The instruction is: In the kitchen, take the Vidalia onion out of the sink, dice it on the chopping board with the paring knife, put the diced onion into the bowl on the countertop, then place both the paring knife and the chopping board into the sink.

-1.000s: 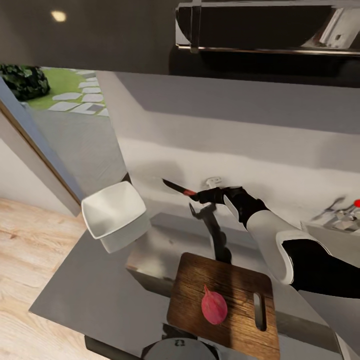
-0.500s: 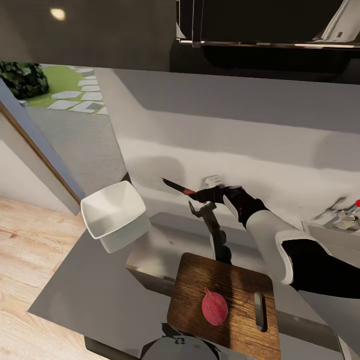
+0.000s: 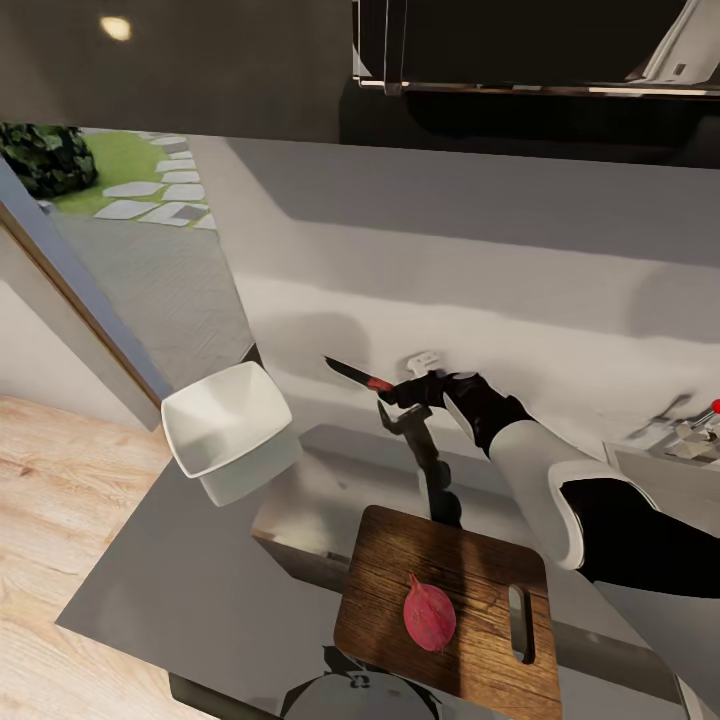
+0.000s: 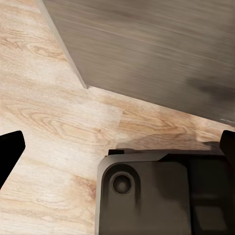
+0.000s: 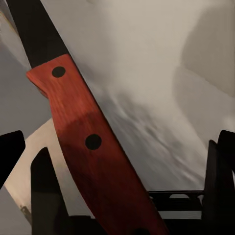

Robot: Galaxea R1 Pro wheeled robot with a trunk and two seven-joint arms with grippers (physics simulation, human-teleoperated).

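Right pincer [image 3: 393, 392] clamps the paring knife [image 3: 356, 377] aloft near the wall, beyond the chopping board [image 3: 450, 612] where the whole onion [image 3: 429, 613] lies on the bench [image 3: 180, 580], suggesting dicing comes next: blade must descend onto it.

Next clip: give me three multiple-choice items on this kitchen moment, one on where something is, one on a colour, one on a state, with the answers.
1. Where is the onion?
A. in the bowl
B. on the chopping board
C. on the floor

2. What colour is the paring knife's handle?
A. red
B. blue
C. white

3. What is the right gripper doing?
A. hanging open
B. holding the bowl
C. holding the knife

Answers: 1 B, the onion lies whole on the chopping board. 2 A, the paring knife handle is red. 3 C, the right gripper holds the knife above the countertop, away from the bowl.
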